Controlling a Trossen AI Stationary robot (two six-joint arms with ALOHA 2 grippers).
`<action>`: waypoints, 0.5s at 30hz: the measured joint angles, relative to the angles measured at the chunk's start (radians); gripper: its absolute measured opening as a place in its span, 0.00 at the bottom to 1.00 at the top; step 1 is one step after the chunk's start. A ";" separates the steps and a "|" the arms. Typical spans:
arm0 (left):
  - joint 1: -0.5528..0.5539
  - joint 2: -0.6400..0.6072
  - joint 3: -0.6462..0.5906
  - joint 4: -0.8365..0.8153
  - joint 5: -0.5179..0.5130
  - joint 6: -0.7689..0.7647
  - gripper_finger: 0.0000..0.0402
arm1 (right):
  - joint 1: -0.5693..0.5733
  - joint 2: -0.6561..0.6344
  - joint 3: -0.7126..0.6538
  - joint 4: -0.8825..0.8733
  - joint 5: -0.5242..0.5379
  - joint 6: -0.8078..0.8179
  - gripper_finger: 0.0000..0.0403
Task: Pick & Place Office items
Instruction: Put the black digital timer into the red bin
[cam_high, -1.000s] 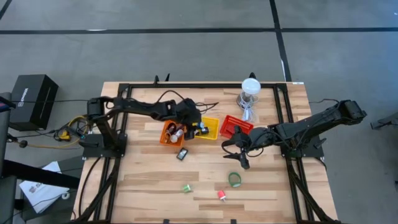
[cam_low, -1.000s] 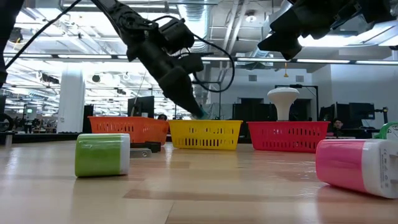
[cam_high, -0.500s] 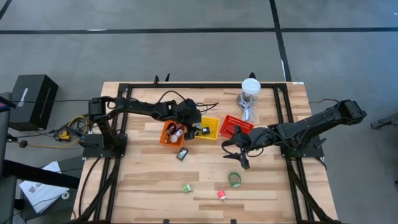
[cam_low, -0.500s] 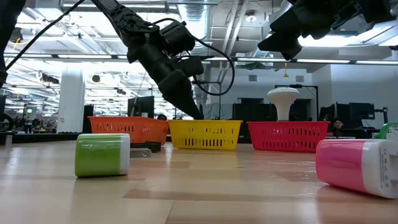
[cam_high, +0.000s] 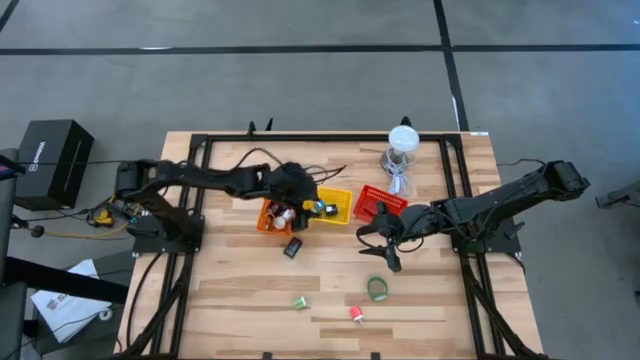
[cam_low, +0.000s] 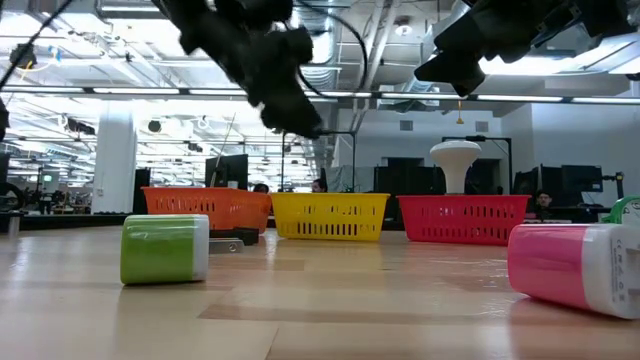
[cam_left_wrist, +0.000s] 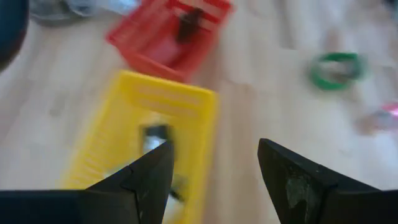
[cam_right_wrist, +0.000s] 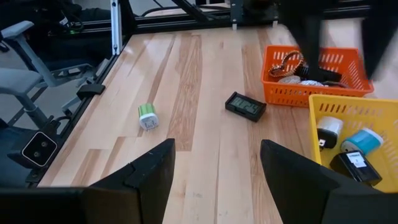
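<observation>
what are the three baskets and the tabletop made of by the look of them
The orange basket, yellow basket and red basket look like moulded plastic: uniform bright colour, slotted walls with even ribs, slight sheen. Coated wire cannot be ruled out. The tabletop looks like wood, probably butcher-block planks: visible grain, strips of differing tone, a smooth, lightly glossy finish.

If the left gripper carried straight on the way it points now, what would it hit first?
Most likely the yellow basket: the open left gripper looks down past its fingers onto that basket's far wall, with the red basket beyond. Depth is unclear, so it might clear the rim and meet bare table.
</observation>
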 joint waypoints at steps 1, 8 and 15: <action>-0.025 -0.023 -0.018 -0.006 0.001 -0.023 0.57 | 0.000 0.000 0.000 0.000 0.000 0.000 0.56; -0.227 -0.143 -0.184 0.012 -0.030 -0.198 0.57 | 0.000 0.000 0.000 0.000 0.000 0.000 0.56; -0.416 -0.168 -0.352 0.098 -0.246 -0.585 0.57 | 0.000 0.000 0.000 0.005 0.000 0.000 0.56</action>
